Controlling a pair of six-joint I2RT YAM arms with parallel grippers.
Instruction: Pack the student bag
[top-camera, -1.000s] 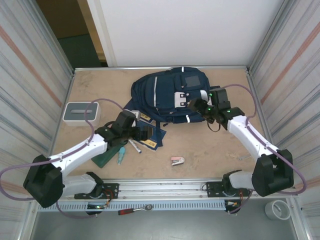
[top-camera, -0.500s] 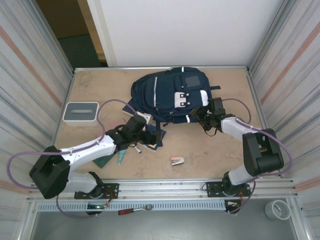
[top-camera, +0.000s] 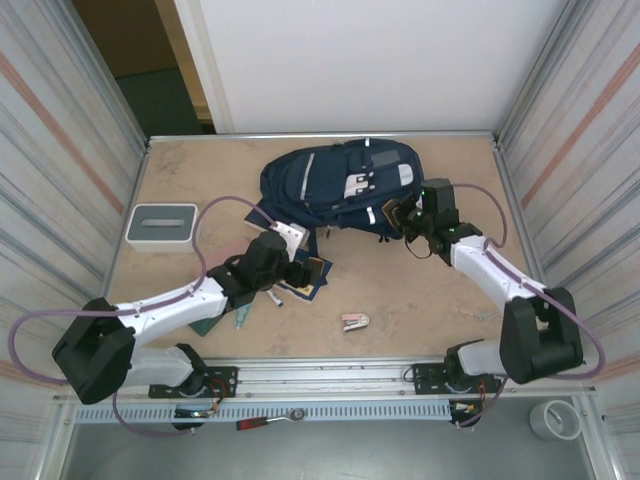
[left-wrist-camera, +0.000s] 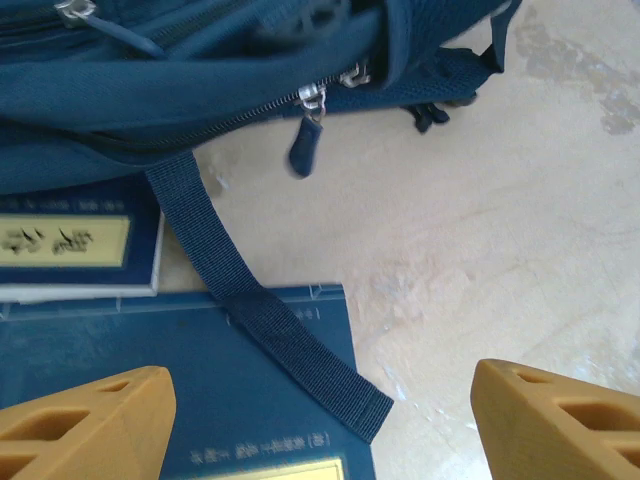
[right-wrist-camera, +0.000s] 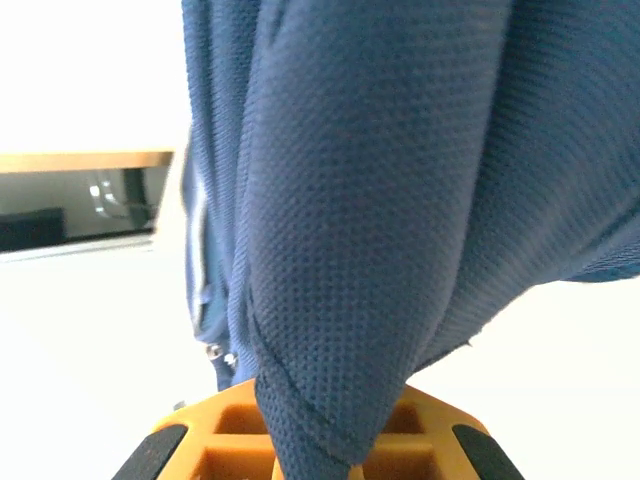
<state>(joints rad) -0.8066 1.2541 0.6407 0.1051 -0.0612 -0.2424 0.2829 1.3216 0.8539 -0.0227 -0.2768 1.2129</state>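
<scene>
The student bag (top-camera: 335, 185), navy with white stripes, lies at the back middle of the table, its right side pulled up. My right gripper (top-camera: 398, 216) is shut on a fold of the bag's navy fabric (right-wrist-camera: 350, 250), which hangs from the pinched jaws (right-wrist-camera: 335, 455). My left gripper (top-camera: 308, 271) stands open just below the bag's front edge, nothing between its fingers (left-wrist-camera: 85, 420). Ahead of the left gripper (left-wrist-camera: 320, 430) I see a dark strap (left-wrist-camera: 262, 335) lying across a blue book (left-wrist-camera: 120, 385), and the bag's zip pull (left-wrist-camera: 303, 150).
A grey-white box (top-camera: 161, 225) sits at the left. Blue books (top-camera: 300, 280), a green item (top-camera: 213, 315), a teal-handled tool (top-camera: 242, 316) and a white pen (top-camera: 271, 293) lie under the left arm. A small pink-and-silver object (top-camera: 355, 321) lies near the front.
The right gripper has shut on the bag's right edge and lifted it, so the bag has tipped and shifted. The left gripper has moved right toward the bag's front edge, its jaws slightly narrower.
</scene>
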